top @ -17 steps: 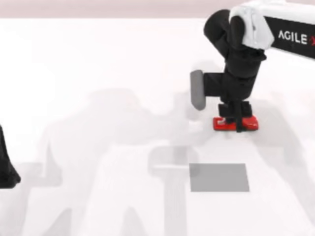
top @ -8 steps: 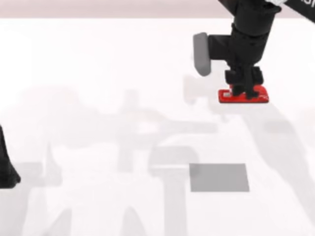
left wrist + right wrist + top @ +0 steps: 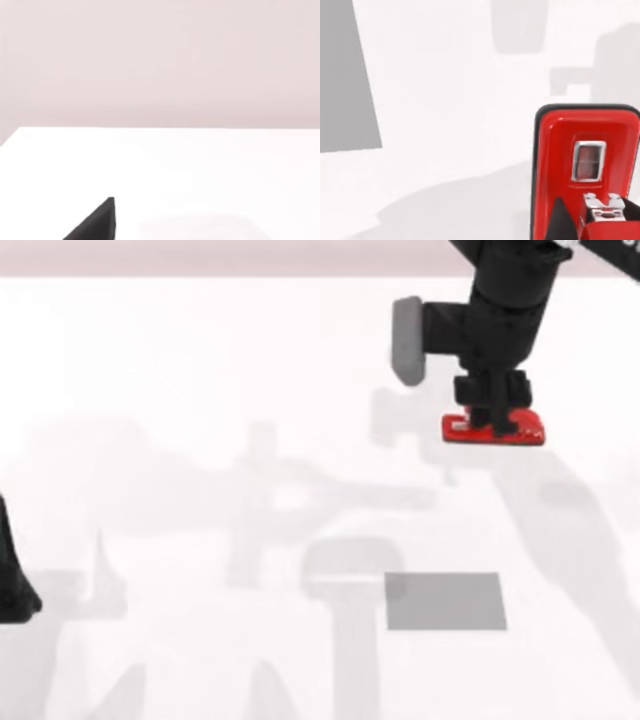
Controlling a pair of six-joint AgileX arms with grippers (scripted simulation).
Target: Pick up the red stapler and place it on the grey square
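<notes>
Red stapler (image 3: 494,428) sits clamped in right gripper (image 3: 491,420).

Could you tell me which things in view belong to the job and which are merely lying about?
Job:
red stapler, clamped in the right gripper and lifted
grey square, bare, nearer the front edge of the table

Lying about:
no loose items; only the left arm, parked at the table's left edge
</notes>
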